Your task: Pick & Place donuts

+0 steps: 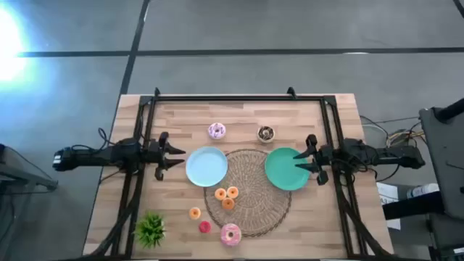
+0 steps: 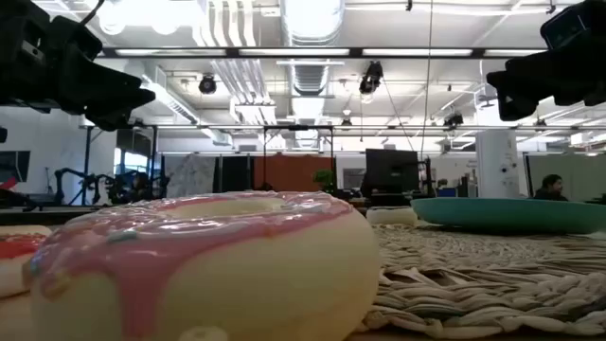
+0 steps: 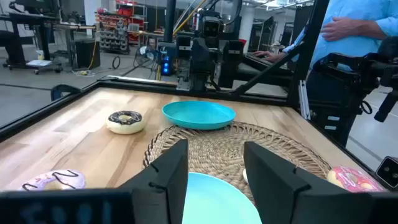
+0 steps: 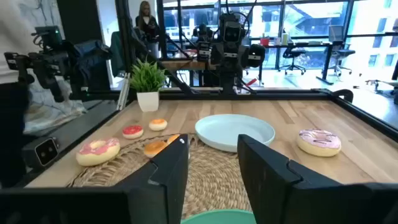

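A pink-frosted donut [image 1: 230,234] lies at the near rim of the round woven mat [image 1: 249,192]. The lilac-white donut [image 1: 217,130] and the dark brown donut [image 1: 266,133] rest on the wood farther back. Several tiny orange donuts [image 1: 227,196] sit on the mat's left part; another orange one [image 1: 194,213] and a red-pink one [image 1: 204,227] lie beside it. My left gripper [image 1: 170,156] hovers open at the left rim of the light-blue plate [image 1: 206,167]. My right gripper [image 1: 304,161] hovers open over the right part of the green plate [image 1: 286,168]. Neither has anything between its fingers.
A small spiky green plant [image 1: 151,229] in a white pot stands at the near left corner. A dark frame [image 1: 239,98] runs along the table's far and side edges. Bare wood lies between the plates and the far edge. A person [image 3: 354,31] stands beyond the table's right side.
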### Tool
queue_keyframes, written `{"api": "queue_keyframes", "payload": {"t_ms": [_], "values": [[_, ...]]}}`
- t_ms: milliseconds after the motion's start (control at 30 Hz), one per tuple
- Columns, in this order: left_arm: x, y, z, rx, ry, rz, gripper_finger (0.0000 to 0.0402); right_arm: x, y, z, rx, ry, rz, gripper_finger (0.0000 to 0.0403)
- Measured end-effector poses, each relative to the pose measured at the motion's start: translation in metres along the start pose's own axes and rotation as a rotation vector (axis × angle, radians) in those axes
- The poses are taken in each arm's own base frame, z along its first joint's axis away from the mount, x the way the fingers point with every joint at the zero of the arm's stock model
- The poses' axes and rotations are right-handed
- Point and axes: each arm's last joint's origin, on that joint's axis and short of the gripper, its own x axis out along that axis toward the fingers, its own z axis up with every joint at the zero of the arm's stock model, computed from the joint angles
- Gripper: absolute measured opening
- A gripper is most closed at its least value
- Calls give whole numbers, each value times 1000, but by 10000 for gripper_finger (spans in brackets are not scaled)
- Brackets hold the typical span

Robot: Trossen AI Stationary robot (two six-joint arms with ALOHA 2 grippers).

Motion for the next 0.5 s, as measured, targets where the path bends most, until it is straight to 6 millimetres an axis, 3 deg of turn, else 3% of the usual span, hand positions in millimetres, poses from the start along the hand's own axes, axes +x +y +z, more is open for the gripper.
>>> {"api": "queue_keyframes", "payload": {"t_ms": [500], "values": [[0, 0, 0, 0, 0, 0, 131, 0, 0, 0, 0, 0, 0, 134]]}}
